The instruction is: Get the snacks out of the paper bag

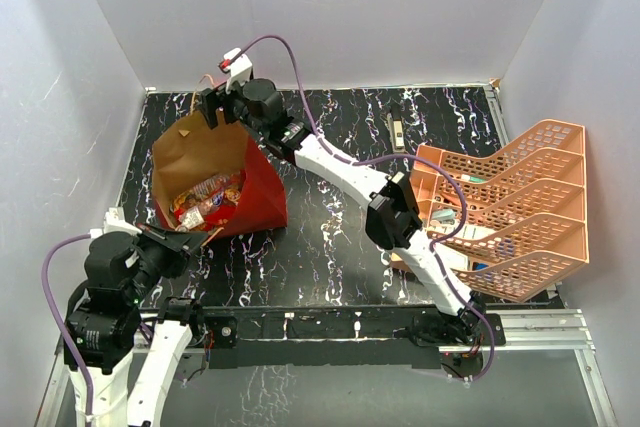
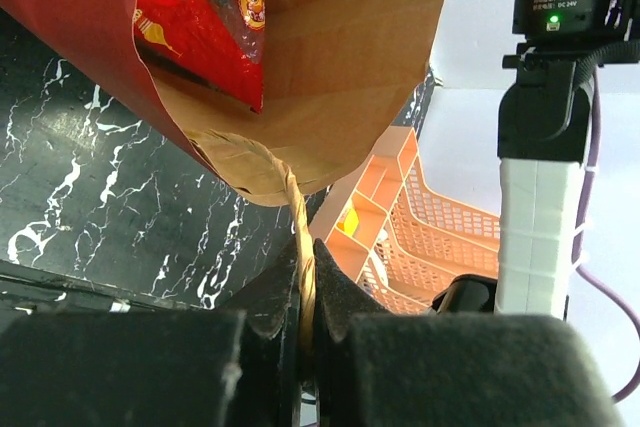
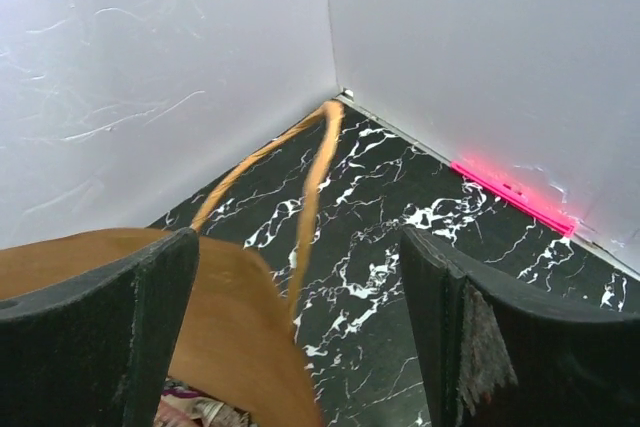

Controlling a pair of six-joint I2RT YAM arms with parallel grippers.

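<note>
The paper bag, red outside and brown inside, lies tilted on the black marble table with its mouth open toward the left. Several shiny snack packets show inside it; a red packet shows in the left wrist view. My left gripper is shut on the bag's near tan cord handle at the near rim. My right gripper is open above the bag's far rim; the far cord handle runs between its fingers, held by neither.
A peach lattice tiered tray stands at the right, holding small items. A slim dark tool lies near the back wall. White walls close the back and sides. The right arm stretches across the table's middle.
</note>
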